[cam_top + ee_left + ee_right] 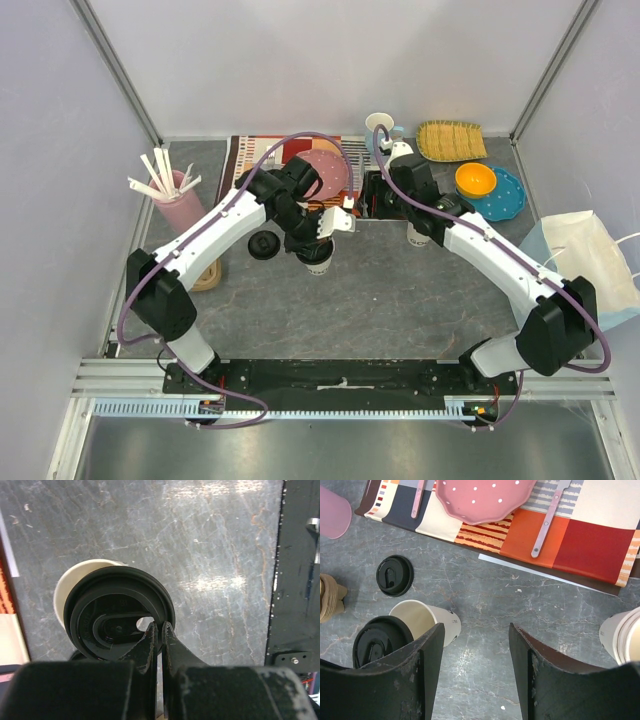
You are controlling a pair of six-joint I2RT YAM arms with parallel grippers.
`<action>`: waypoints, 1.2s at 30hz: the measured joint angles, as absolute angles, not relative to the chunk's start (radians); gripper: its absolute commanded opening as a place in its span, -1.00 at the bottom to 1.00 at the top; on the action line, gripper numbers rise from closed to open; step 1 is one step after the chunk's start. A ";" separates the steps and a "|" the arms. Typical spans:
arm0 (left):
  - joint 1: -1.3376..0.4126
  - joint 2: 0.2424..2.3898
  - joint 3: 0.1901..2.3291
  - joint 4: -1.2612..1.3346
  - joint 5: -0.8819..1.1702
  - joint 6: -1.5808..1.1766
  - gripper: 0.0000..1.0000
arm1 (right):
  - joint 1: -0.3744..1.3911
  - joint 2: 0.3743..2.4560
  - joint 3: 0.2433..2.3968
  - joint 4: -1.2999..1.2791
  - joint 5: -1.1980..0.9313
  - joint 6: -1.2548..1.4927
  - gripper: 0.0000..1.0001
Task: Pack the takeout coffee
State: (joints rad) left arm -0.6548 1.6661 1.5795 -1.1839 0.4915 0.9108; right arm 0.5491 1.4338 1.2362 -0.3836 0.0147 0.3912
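Lidding step: left gripper pinches black lid by its rim, lid offset over cream paper cup, not seated; cup stands on table. Next likely needs centring, then pressing down. Right gripper part open, empty, near the cup.

White arm links, black joints, looping purple cables, scuffed black tool fingers, black base plate

— What's the left gripper doing?
— Its jaws are pinched on the rim of the black lid. A cream cup peeks from under it, above the grey bench. Seated or hovering, I can't tell.
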 measured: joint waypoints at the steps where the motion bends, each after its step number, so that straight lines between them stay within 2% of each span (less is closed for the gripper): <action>1: -0.655 1.667 1.579 -1.177 0.485 0.912 -0.95 | 0.547 1.434 1.234 -0.384 0.014 0.392 0.24; 14: -0.655 1.750 1.597 -1.098 0.468 0.918 -0.95 | 0.540 1.434 1.234 -0.384 0.011 0.397 0.25; 36: -0.655 1.790 1.619 -1.123 0.442 0.918 -0.95 | 0.535 1.434 1.234 -0.384 0.004 0.397 0.24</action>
